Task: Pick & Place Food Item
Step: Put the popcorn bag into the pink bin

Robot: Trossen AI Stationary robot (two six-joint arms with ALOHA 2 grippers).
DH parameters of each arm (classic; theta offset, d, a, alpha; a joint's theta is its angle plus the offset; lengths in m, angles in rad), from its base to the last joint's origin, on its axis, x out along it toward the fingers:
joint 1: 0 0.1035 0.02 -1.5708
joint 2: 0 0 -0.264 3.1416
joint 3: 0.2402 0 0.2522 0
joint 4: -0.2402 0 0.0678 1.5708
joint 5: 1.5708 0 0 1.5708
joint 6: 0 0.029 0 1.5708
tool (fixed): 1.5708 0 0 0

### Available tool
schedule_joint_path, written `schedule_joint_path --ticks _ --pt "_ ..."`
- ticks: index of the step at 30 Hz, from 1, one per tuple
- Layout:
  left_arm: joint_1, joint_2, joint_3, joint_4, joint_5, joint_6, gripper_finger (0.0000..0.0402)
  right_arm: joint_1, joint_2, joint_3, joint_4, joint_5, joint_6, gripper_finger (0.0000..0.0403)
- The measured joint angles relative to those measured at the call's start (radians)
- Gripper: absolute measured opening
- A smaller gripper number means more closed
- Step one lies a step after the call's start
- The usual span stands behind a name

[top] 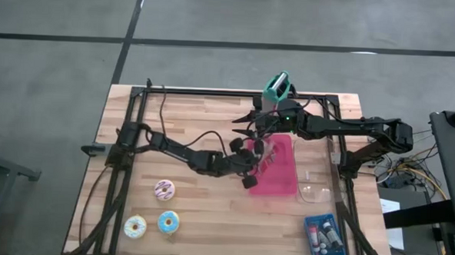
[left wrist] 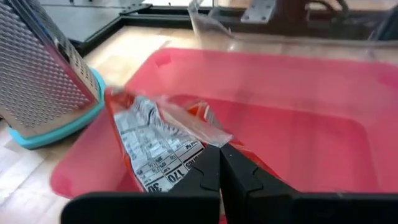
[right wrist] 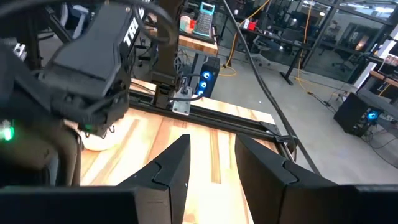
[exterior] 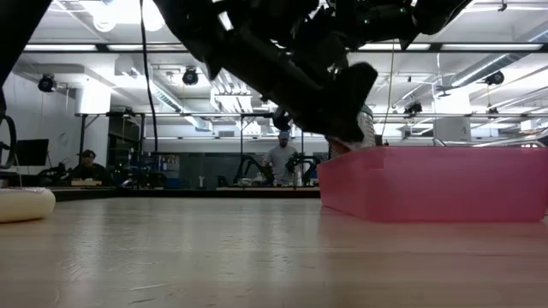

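A crumpled snack packet (left wrist: 155,146), orange-red with a silver printed back, hangs over the pink bin (left wrist: 298,99). My left gripper (left wrist: 219,171) is shut on it; in the high view the gripper (top: 254,158) is over the bin's left wall (top: 275,183). My right gripper (right wrist: 211,162) is open and empty. It hovers just beyond the bin's far-left corner (top: 247,127), clear of the table. My left gripper pinches the packet's crinkled edge (left wrist: 208,142) between its two fingertips, coming slanting down from the table's left side. The packet hangs clear of the bin's floor, its silver printed side up and its body spreading away from the fingers.
A metal grater (left wrist: 43,81) with a teal base stands by the bin's far end (top: 277,87). Three donuts (top: 164,189) lie at the near left. A clear tub (top: 315,191) and a blue box (top: 323,235) are at the near right. People show in the room behind (exterior: 281,158).
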Motion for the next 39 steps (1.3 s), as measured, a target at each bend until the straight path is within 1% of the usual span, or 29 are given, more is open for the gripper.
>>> schedule_joint_path --ticks 9,18,29,32,39 --pt "0.000 0.053 0.016 0.004 0.038 0.005 0.0000 0.000 0.000 0.000 0.000 0.000 0.000 0.0121" --pt "0.004 0.058 0.020 -0.035 0.126 0.007 0.0000 0.000 0.000 0.000 0.000 0.000 0.000 0.0121" --pt "0.006 0.057 0.027 -0.061 0.130 0.003 0.0002 0.000 0.000 0.000 0.000 0.000 0.000 0.0121" --pt "0.006 0.057 0.030 -0.064 0.132 0.006 0.0017 0.000 0.000 0.000 0.000 0.000 0.000 0.0121" --pt "0.006 0.057 0.030 -0.064 0.155 0.006 0.0085 0.000 0.000 0.000 0.000 0.000 0.000 0.0121"
